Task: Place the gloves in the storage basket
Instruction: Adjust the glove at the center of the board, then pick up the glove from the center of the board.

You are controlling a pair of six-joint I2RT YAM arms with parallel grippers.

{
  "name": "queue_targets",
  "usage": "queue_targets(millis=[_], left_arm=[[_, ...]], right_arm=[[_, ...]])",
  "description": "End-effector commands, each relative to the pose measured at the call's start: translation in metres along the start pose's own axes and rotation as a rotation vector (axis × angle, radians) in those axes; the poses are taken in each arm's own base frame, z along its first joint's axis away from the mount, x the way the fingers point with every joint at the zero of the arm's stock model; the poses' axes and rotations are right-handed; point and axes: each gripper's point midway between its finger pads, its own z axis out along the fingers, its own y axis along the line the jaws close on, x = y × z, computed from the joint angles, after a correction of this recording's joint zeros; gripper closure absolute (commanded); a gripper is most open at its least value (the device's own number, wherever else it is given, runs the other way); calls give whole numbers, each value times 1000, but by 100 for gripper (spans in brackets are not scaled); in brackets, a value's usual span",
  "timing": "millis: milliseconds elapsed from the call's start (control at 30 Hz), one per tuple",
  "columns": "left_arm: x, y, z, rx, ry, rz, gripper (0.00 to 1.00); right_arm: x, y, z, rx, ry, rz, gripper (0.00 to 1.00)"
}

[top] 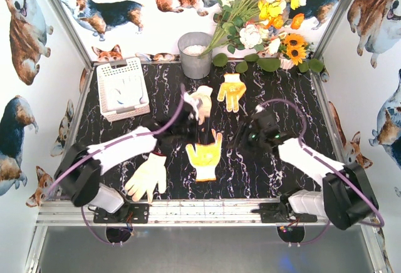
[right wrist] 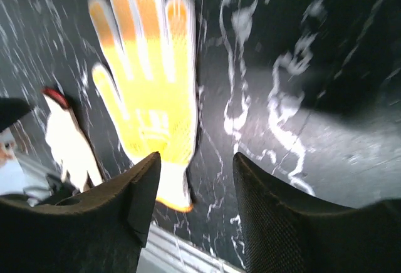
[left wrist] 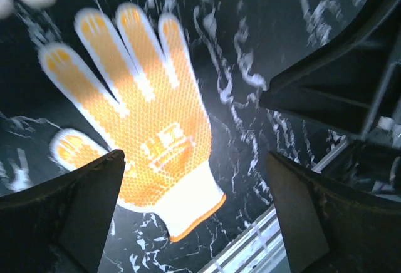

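A yellow glove with an orange-edged white cuff lies flat at mid-table; it also shows in the left wrist view and the right wrist view. My left gripper hovers above it, open and empty. My right gripper hovers just right of it, open and empty. A second yellow glove lies farther back. A white glove lies by the left gripper's tip. Another white glove lies near the front left. The white lattice storage basket stands at the back left, with something white inside.
A grey metal bucket stands at the back centre, with a bunch of flowers beside it at the back right. A metal rail runs along the table's near edge. Patterned walls enclose the sides.
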Motion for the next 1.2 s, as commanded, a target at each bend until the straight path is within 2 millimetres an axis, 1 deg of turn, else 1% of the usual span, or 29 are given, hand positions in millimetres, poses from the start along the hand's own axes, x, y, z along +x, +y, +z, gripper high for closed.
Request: queue_targets(millis=[0,100,200,233,367,467,533,633,767,933,1033,1100,1167], left_arm=[[-53,24,-45,-106,-94,118,6],[-78,58,-72,-138,-128,83,0],[-99,96,-102,-180,-181,46,0],[-104,107,-111,-185,-191,37,0],[-108,156,-143,-279,-224,-13,0],[-107,184,-163,-330,-273,-29,0],[-107,192,-171,-348,-296,-4,0],[-107,198,-173,-365,-321,23,0],[-104,210,-171,-384,-321,18,0],[-104,222,-170,-402,-310,1,0],[-103,219,-170,-379,-314,20,0],[-105,210,-168,-328,-330,51,0],[-107,202,-169,-291,-348,80,0]], right_arm=[[-65,0,-23,24,-193,-51,47],[-92,-2,-17,41,-216,-63,44],[-116,-5,-5,31,-201,-30,43],[-123,-5,0,17,-186,-9,43],[-147,-5,25,-20,-158,30,43],[-164,-9,44,-15,-150,44,43],[-178,-8,54,-23,-149,48,42],[-192,-11,67,-9,-140,53,41],[-205,-19,84,21,-125,62,42],[-218,-16,105,3,-101,69,48],[-225,-10,112,-27,-90,68,58],[-229,-4,113,-54,-88,60,72],[-231,4,107,-80,-91,46,84]])
